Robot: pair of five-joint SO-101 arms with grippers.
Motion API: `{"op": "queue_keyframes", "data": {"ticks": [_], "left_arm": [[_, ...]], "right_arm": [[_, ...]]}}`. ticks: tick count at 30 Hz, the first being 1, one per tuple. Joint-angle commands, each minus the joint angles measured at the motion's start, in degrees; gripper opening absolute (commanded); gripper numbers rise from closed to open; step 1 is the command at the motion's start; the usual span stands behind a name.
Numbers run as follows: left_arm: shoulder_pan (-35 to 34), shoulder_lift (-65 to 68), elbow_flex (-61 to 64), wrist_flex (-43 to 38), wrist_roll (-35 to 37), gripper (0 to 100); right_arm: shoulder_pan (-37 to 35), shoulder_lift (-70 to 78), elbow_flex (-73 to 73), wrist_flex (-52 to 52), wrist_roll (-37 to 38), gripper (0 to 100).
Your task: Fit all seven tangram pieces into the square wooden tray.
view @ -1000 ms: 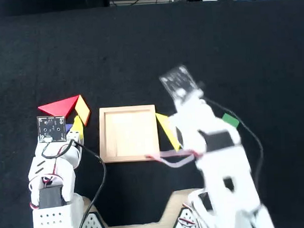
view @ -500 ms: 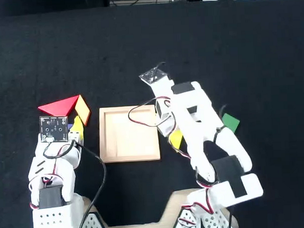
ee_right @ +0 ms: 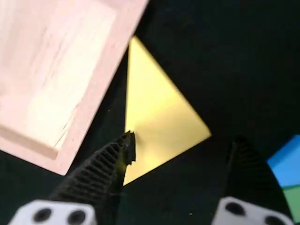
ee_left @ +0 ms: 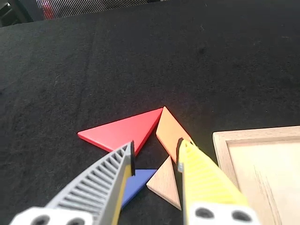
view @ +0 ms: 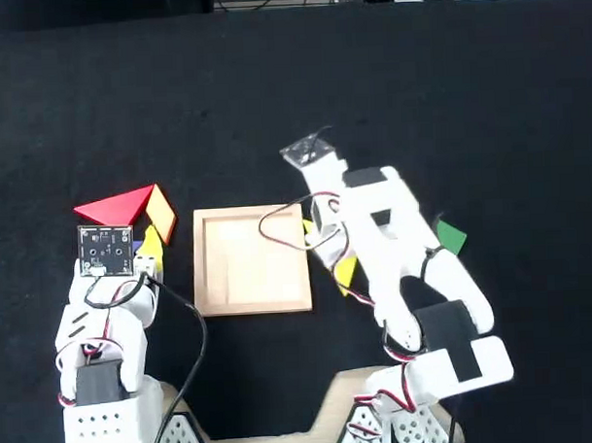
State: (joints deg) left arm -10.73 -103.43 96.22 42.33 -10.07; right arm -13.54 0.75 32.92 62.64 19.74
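Far left, on the black cloth [view: 467, 99]: a red triangle [ee_left: 124, 131], an orange parallelogram [ee_left: 171, 131], a tan triangle [ee_left: 166, 183] and a blue piece [ee_left: 136, 180] lie clustered. The left gripper [ee_left: 155, 149] hangs over them, fingers spread, gripping nothing.

Centre: the square wooden tray [view: 199, 264], pale wood with a raised rim and a bare floor.

Right: the yellow triangle [ee_right: 154, 108] lies flat just beside the tray's rim, partly covered by the right arm in the high view. The right gripper [ee_right: 183, 140] straddles it, fingers spread. Beyond lie a light-blue piece [ee_right: 286, 159] and a green piece [view: 450, 237].
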Motion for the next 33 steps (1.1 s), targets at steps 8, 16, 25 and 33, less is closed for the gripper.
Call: {"op": "queue_keyframes", "data": {"ticks": [8,16,25,33], "left_arm": [[0.66,-0.09,1.1,0.35,-0.44,17],[0.84,-0.09,1.1,0.35,-0.53,17],[0.84,-0.09,1.1,0.35,-0.7,17],[0.92,-0.09,1.1,0.35,-0.7,17]], "right_arm": [[-1.32,-1.98,0.22,-1.67,0.88,31.5],[-1.23,5.32,-4.09,0.44,1.05,31.5],[-1.67,10.15,-8.31,1.58,1.23,31.1],[-1.67,10.51,-8.84,1.58,1.23,16.5]]}}
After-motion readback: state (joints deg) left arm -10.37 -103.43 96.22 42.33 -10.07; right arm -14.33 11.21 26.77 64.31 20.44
